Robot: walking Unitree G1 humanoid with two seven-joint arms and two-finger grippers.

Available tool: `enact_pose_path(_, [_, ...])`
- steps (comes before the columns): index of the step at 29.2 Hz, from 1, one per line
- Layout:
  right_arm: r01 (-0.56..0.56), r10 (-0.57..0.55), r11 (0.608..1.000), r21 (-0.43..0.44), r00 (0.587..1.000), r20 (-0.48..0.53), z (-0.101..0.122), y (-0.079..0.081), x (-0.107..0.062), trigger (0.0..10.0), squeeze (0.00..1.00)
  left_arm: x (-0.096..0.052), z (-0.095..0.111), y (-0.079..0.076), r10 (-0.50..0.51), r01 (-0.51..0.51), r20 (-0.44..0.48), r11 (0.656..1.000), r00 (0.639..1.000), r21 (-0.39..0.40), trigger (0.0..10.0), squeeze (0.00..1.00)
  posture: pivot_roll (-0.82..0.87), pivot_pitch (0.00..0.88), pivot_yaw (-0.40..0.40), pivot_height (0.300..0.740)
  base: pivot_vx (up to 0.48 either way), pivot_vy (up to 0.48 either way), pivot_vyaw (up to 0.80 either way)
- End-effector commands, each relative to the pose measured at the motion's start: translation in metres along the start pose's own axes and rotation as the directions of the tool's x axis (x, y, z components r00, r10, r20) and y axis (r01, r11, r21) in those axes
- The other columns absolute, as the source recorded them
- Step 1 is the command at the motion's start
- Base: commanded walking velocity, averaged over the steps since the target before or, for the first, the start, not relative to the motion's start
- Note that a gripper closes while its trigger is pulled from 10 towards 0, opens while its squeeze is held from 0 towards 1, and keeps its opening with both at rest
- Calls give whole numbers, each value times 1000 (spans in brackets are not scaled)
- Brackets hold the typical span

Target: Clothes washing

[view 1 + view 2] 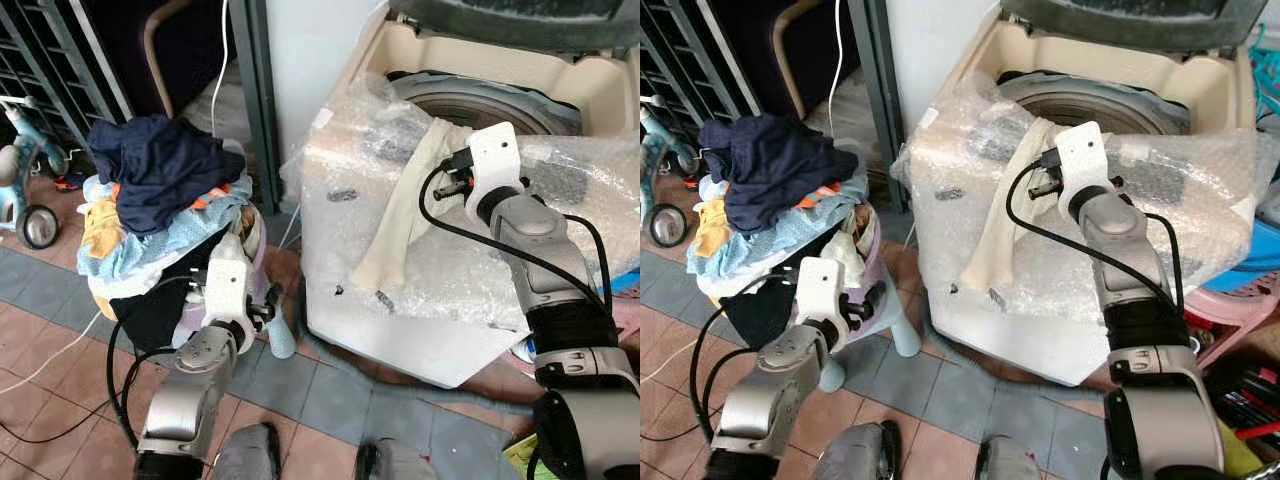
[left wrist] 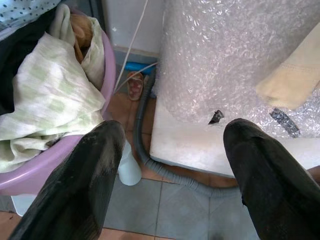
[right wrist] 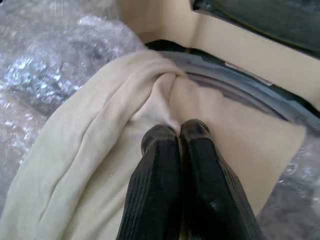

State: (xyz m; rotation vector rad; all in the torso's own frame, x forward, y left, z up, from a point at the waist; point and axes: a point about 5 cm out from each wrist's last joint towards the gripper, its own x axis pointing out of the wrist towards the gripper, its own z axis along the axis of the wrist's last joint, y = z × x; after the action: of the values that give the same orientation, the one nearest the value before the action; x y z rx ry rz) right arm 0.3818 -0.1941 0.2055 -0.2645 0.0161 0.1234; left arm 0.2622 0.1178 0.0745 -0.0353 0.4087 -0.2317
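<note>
A cream cloth [image 1: 400,220] hangs over the front rim of the top-loading washing machine [image 1: 470,330], which is wrapped in bubble wrap with its lid up. One end of the cloth reaches toward the drum [image 1: 480,100]. My right gripper [image 3: 177,132] is at the rim, shut on a fold of the cream cloth [image 3: 90,150]. My left gripper [image 2: 172,135] stands open and holds nothing, low between the machine and a purple basket [image 2: 107,65]. The basket holds a green-checked cloth [image 2: 45,100]. A heap of laundry [image 1: 150,220] topped by a navy garment [image 1: 160,160] fills the basket.
A grey drain hose [image 2: 150,160] runs along the tiled floor at the machine's base. A white cable [image 1: 217,60] hangs behind the basket. A child's tricycle [image 1: 25,190] stands at the far left by a metal gate. A pink stool [image 1: 1240,300] sits right of the machine.
</note>
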Motion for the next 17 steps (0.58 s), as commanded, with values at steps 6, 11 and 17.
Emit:
enact_pose_path(6, [255, -236, 967, -9, 905, 353, 116, -51, 18, 0, 0, 4, 3, 0, 5, -5, 4, 1000, 1000, 26, 10000, 0, -63, 119, 7, 740, 0, 0, 0])
enact_pose_path(11, [426, -356, 900, -96, 842, 405, 156, -76, 15, 8980, 0, 2, 3, 1, 22, -22, 12, 1000, 1000, 21, 10000, 0, -48, 103, -6, 740, 0, 0, 0])
enact_pose_path(17, [275, -207, 938, -209, 932, 297, 129, -58, 28, 10000, 1000, 0, 2, 1, 42, -42, 20, 999, 999, 5, 10000, 0, -41, 101, -18, 740, 0, 0, 0])
